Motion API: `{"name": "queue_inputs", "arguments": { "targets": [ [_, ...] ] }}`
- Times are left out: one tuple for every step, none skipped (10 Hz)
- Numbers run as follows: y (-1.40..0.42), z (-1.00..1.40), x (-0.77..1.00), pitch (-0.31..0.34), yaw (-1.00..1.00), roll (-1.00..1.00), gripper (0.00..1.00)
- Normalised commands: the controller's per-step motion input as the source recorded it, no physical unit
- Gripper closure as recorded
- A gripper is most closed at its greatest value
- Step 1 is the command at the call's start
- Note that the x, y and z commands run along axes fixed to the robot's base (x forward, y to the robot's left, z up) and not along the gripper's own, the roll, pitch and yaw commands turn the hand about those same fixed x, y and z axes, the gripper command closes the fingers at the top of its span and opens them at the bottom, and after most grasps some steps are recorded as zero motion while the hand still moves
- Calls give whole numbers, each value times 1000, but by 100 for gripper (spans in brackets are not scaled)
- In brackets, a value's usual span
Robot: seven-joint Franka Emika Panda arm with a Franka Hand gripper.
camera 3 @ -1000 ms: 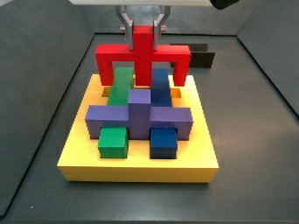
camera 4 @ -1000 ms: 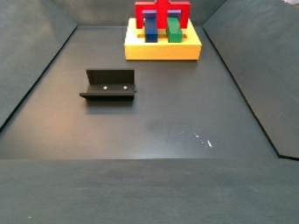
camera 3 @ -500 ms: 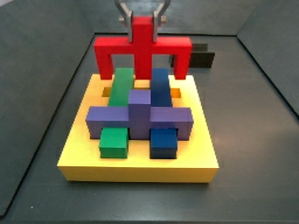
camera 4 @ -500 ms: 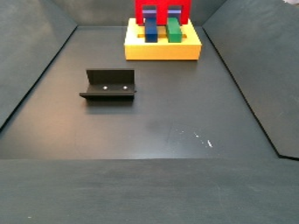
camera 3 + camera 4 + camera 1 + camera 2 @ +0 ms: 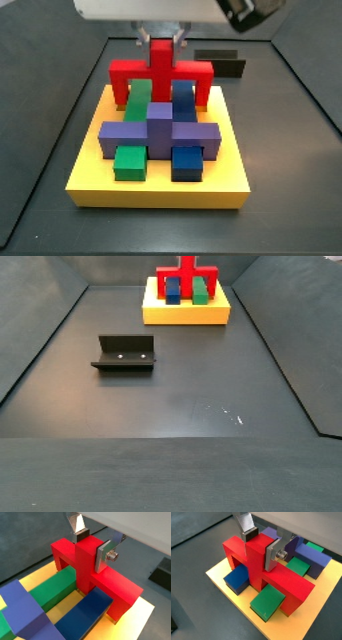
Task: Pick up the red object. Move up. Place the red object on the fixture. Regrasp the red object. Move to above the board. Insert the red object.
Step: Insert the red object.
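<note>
The red object [image 5: 160, 70], an arch with an upright stem, stands over the green [image 5: 138, 95] and blue [image 5: 183, 95] pieces at the far end of the yellow board [image 5: 160, 190]. It also shows in a side view [image 5: 189, 276]. My gripper [image 5: 162, 40] comes down from above. In both wrist views it [image 5: 91, 544] [image 5: 260, 544] is shut on the red object's stem [image 5: 87, 567] [image 5: 254, 562], a silver finger [image 5: 103, 554] flat on one side and a dark pad [image 5: 80, 534] on the other.
A purple cross piece [image 5: 160, 132] with small green [image 5: 128, 162] and blue [image 5: 187, 162] blocks fills the board's near half. The dark fixture [image 5: 124, 353] stands on the floor apart from the board [image 5: 187, 314]; it also shows behind the board [image 5: 221, 68]. Dark walls ring the floor.
The gripper with the red object first rose slightly, then came down; the red arch now sits lower over the green and blue pieces.
</note>
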Motion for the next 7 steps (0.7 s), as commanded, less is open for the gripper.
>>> {"name": "queue_inputs", "arguments": {
  "targets": [
    [0, -340, 0, -29, 0, 41, 100],
    [0, -249, 0, -17, 0, 0, 100],
    [0, -191, 63, 0, 0, 0, 100],
    [0, -154, 57, 0, -6, 0, 100],
    [-37, -77, 97, 0, -29, 0, 100],
    [-29, -117, 103, 0, -20, 0, 100],
    [0, -157, 149, 0, -60, 0, 100]
  ]
}}
